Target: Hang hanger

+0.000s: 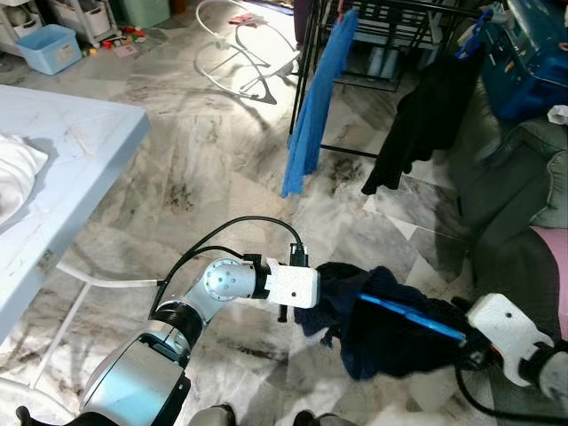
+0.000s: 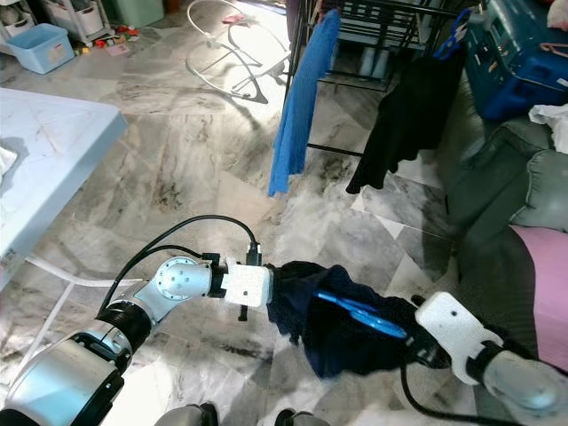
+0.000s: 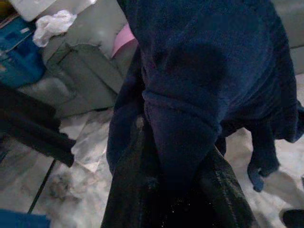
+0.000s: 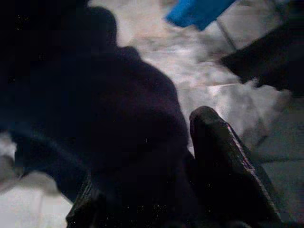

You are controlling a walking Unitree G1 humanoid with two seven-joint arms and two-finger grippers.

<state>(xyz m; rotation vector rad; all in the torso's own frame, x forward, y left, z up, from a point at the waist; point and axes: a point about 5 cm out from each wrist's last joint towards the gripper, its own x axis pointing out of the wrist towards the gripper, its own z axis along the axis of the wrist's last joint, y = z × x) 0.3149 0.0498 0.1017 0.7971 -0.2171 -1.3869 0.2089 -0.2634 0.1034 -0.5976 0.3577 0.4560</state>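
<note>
**Inspector A:** Hanger point(image 2: 362, 316), blue plastic, lies across a dark navy garment point(image 1: 382, 324) that is held low in front of the robot, above the marble floor point(image 1: 204, 177). One end of it runs toward the right gripper point(image 1: 461, 342).

**Inspector B:** Left gripper point(image 3: 178, 156)?

**Inspector A:** Its fingers point(image 3: 128, 190) are pinched on a fold of the navy garment; the cloth passes between them and drapes over them in the left wrist view. The left arm reaches in from the robot's left, elbow bent, with a black cable looping over the wrist.

**Inspector B:** And the right?

**Inspector A:** The right gripper sits at the garment's other edge, at the hanger's end. One finger point(image 4: 228, 166) shows beside the dark cloth in the right wrist view. I cannot tell whether the fingers are closed, or on what.

**Inspector B:** Surroundings?

**Inspector A:** A black drying rack point(image 1: 373, 53) stands ahead, well apart from the grippers. A blue towel point(image 1: 318, 106) hangs from it, a black garment point(image 1: 417, 124) beside that. A grey sofa point(image 1: 506, 195) is on the robot's right, with a pink cushion point(image 2: 541, 284). A light counter point(image 1: 80, 169) is on the left, carrying white cloth point(image 1: 13, 173). A blue bin point(image 1: 49, 46) stands far back.
</note>
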